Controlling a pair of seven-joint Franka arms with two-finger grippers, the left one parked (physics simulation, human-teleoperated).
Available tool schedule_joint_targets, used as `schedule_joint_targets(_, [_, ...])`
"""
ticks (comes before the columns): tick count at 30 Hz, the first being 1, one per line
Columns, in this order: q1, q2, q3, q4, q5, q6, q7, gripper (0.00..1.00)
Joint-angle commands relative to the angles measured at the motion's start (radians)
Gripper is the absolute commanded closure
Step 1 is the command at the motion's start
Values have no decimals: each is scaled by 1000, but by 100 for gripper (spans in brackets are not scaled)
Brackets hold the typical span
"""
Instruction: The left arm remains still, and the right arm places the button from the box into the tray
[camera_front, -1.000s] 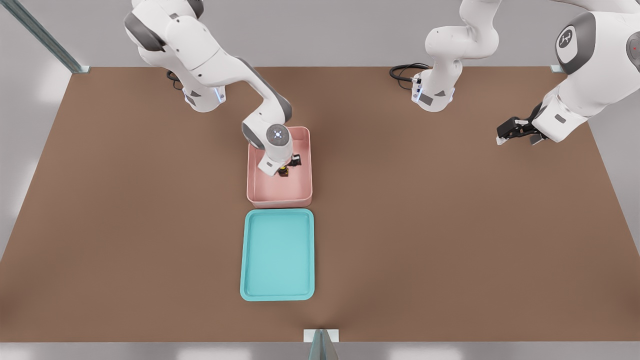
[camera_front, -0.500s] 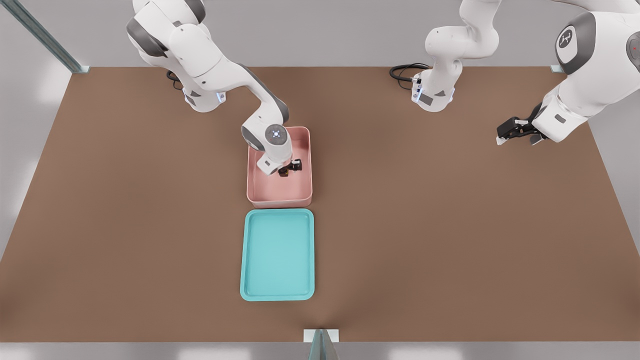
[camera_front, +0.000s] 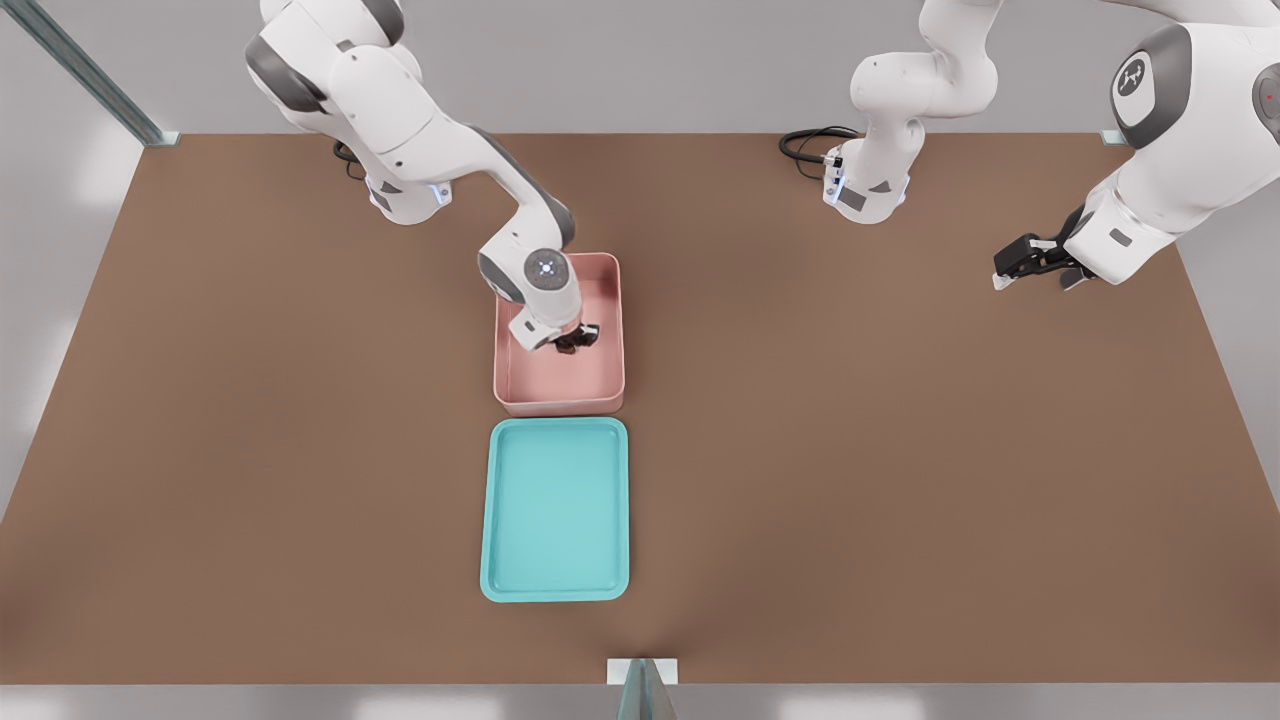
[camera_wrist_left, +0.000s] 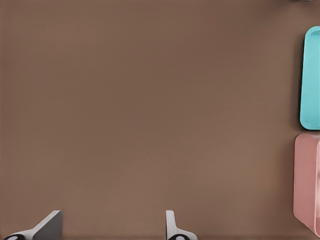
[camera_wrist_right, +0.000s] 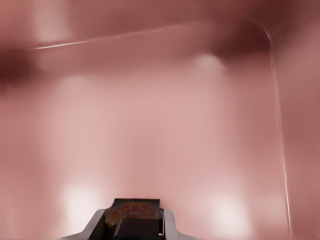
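The right arm's gripper (camera_front: 574, 341) reaches down inside the pink box (camera_front: 560, 404), near the middle of its floor. Its fingers are shut on the button (camera_front: 569, 346), which shows only as a small dark block in the front view. In the right wrist view the button (camera_wrist_right: 134, 214), dark with a yellowish top, sits squeezed between the two pale fingertips (camera_wrist_right: 98, 226) of the gripper (camera_wrist_right: 134, 224), with the box's pink floor (camera_wrist_right: 160, 125) beyond. The teal tray (camera_front: 555, 510) lies directly in front of the box and holds nothing.
Box (camera_wrist_left: 306, 180) and tray (camera_wrist_left: 311, 80) sit end to end with a narrow gap on the brown table (camera_front: 900, 450). The box's tall walls surround the gripper. A metal bracket (camera_front: 641, 672) stands at the table's near edge.
The right arm's wrist and gripper have shifted slightly toward the front view's left and the back of the box, with the button held. The yellow cap shows less in the front view.
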Motion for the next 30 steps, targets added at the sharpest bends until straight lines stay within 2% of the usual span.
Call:
schedule_joint_targets(1, [-169, -7, 130, 40, -11, -134, -67, 66])
schedule_joint_targets(2, [-228, -7, 169, 107, -11, -193, -138, 66])
schedule_joint_targets(4, [-269, 18, 158, 342, -8, -320, -288, 66])
schedule_joint_targets(6, [-317, 87, 153, 528, -9, -322, -345, 66])
schedule_joint_targets(8, [-330, 260, 143, 735, -16, -313, -425, 66])
schedule_joint_targets(9, [-330, 378, 140, 818, -75, -262, -462, 66])
schedule_joint_targets(10, [-323, 444, 138, 821, -124, -164, -459, 66])
schedule_joint_targets(12, [-286, 490, 135, 838, -158, -119, -449, 65])
schedule_joint_targets(13, [-258, 493, 112, 845, -158, -118, -442, 26])
schedule_joint_targets(14, [-252, 493, 109, 845, -158, -118, -442, 0])
schedule_joint_targets(19, [-264, 463, 123, 862, -161, -202, -454, 0])
schedule_joint_targets(20, [-397, 364, 263, 883, -161, -488, -556, 0])
schedule_joint_targets(21, [-594, 328, 445, 982, -170, -864, -733, 0])
schedule_joint_targets(22, [-697, 260, 443, 980, -172, -1027, -925, 0])
schedule_joint_targets(23, [-742, 265, 393, 971, -269, -1125, -1112, 0])
schedule_joint_targets(24, [-609, 117, 185, 976, -185, -1145, -1118, 0])
schedule_joint_targets(25, [-301, -94, -264, 960, 70, -1208, -1114, 0])
schedule_joint_targets(26, [-307, -240, -295, 829, 145, -1214, -1101, 0])
schedule_joint_targets(27, [-326, -288, -311, 752, 179, -1214, -1094, 0])
schedule_joint_targets(30, [-329, -297, -311, 733, 178, -1214, -1084, 0])
